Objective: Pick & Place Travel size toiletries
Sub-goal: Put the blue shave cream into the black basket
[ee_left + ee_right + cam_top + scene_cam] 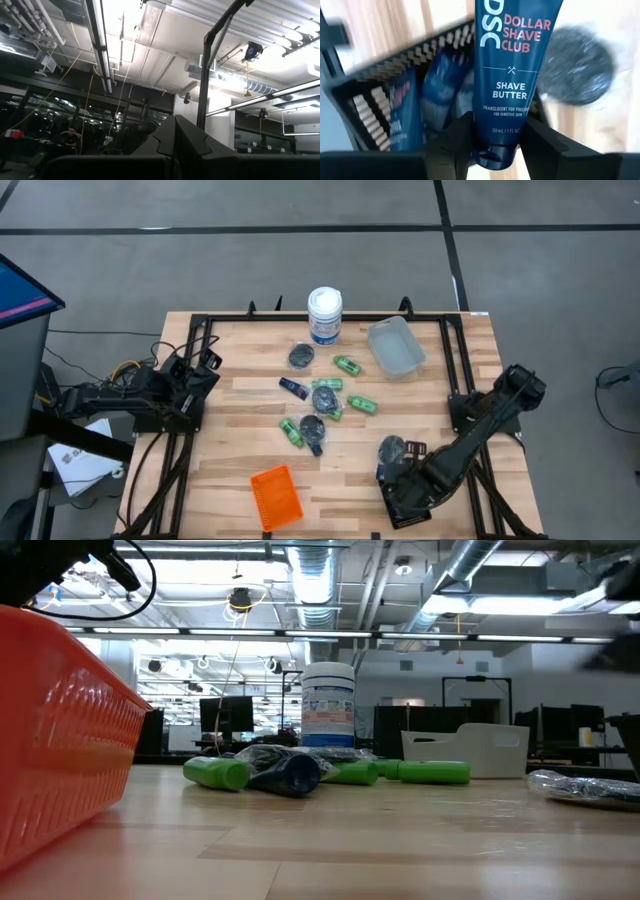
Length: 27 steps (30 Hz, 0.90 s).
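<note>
A wooden bench (250, 470) framed in black rails carries the scatter of travel size toiletries (322, 402): green bottles, dark blue tubes and grey pucks in clear wrap, bunched near its middle. The right gripper (496, 137) is at the near right corner of the bench, clamped on the cap end of a dark blue shave butter tube (512, 65), held over a black tray (395, 95) that already holds a few blue tubes. A wrapped grey puck (577, 65) lies on the wood just beside that tray.

The likeliest trouble, in my judgement, is the release: the tube hangs near the tray's wall, so if the fingers part while it is off-centre it may tip over the rim onto the bench or land on the puck. The grip sits only on the cap end, so the tube could also swing or slip.

The left gripper (205, 365) waits at the left edge, raised, fingers together. Nearby stand a white canister (324, 315), a clear tray (396, 346) and an orange tray (275, 497); none blocks the drop
</note>
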Tool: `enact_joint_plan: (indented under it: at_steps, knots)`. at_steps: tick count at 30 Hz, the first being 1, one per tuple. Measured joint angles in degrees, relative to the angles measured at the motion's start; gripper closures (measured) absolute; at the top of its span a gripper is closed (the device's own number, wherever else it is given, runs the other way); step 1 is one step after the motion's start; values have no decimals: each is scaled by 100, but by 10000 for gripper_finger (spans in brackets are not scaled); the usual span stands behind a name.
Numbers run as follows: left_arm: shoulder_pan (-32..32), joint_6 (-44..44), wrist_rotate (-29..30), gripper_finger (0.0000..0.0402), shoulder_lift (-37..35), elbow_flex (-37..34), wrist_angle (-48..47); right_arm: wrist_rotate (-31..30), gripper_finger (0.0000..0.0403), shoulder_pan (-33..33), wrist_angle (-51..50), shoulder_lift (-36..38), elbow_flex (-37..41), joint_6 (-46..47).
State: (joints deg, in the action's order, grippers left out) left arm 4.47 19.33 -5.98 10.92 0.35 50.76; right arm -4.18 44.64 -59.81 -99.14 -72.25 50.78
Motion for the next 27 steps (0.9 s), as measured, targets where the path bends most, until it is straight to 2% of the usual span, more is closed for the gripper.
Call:
enact_joint_plan:
  at_steps: [4, 7, 21, 27]
  knots:
    - [0, 24, 0, 401, 0, -1, 4, 580, 272, 2, -26, -370, 1, -335]
    - [0, 28, 0, 401, 0, -1, 21, 725, 273, 2, -24, -486, 4, -518]
    - [0, 39, -2, 401, 0, -1, 35, 725, 261, -84, -468, -508, 4, -579]
    - [0, 42, -2, 401, 0, 0, 37, 725, 238, -125, -514, -506, 4, -546]
